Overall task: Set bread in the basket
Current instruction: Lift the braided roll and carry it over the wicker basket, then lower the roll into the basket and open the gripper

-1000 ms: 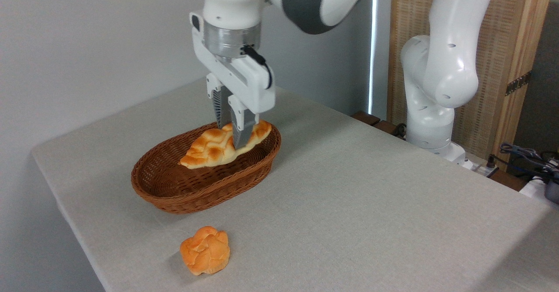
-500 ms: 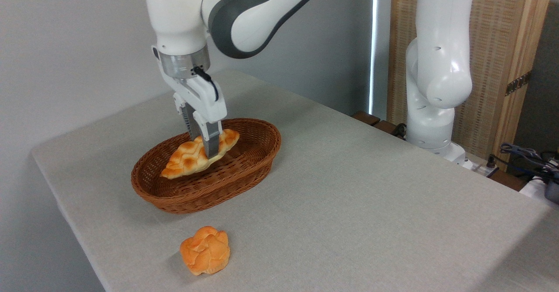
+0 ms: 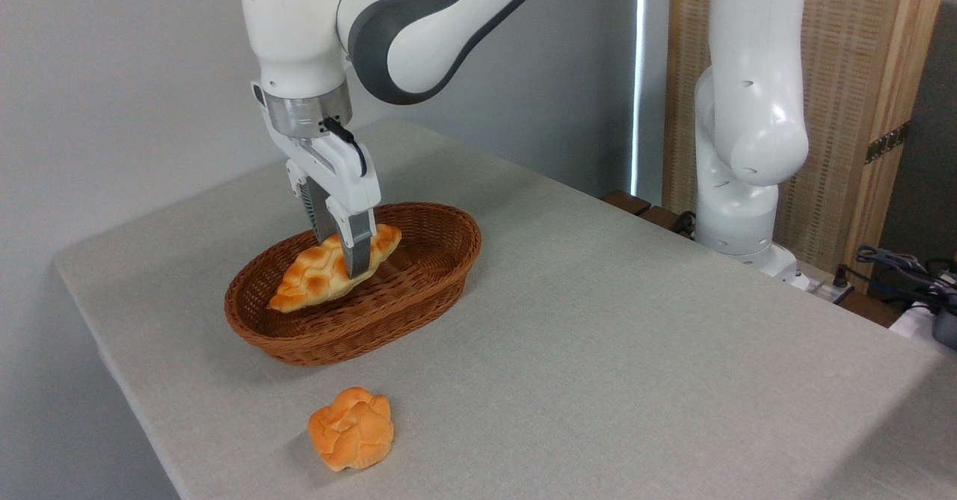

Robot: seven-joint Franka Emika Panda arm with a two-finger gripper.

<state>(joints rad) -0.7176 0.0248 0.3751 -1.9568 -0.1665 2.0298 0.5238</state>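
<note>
Inside the basket (image 3: 419, 291), toward its 9 o'clock half: bread (image 3: 318, 276), tilting with its lower tip nearing the weave, the gripper (image 3: 348, 250) opening around it near its 2 o'clock end, letting it go; bun (image 3: 351, 428) lying outside at 6 o'clock.

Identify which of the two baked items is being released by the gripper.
The long braided bread, being let go by the opening gripper in the basket; the round orange bun lies untouched on the table.
</note>
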